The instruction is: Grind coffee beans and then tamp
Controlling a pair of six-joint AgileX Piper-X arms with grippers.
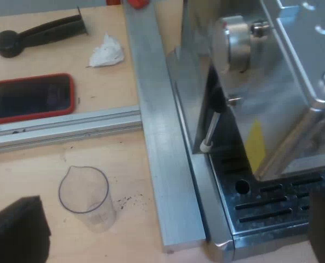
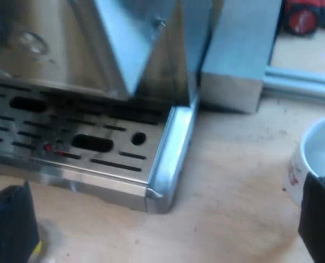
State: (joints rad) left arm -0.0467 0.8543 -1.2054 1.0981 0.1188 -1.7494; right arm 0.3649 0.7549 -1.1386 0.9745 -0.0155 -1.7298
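The espresso machine (image 1: 272, 104) stands with its slotted drip tray (image 1: 272, 205) close under my left gripper (image 1: 168, 241), which is open with nothing between its fingers. A clear measuring glass (image 1: 86, 196) stands upright on the wooden table beside one left finger (image 1: 15, 233), across an aluminium rail from the machine. The machine's thin steam wand (image 1: 212, 127) hangs down over the tray. My right gripper (image 2: 162, 235) is open and holds nothing, low over the table at the corner of the drip tray (image 2: 75, 150). A white mug (image 2: 315, 153) stands by one right finger (image 2: 318, 219).
An aluminium rail (image 1: 160, 142) runs along the machine's side. Beyond the glass lie a phone in a red case (image 1: 28, 98), crumpled white paper (image 1: 106, 51) and a black-handled tool (image 1: 36, 34). An aluminium block (image 2: 236, 55) and a red object (image 2: 305, 16) stand past the mug.
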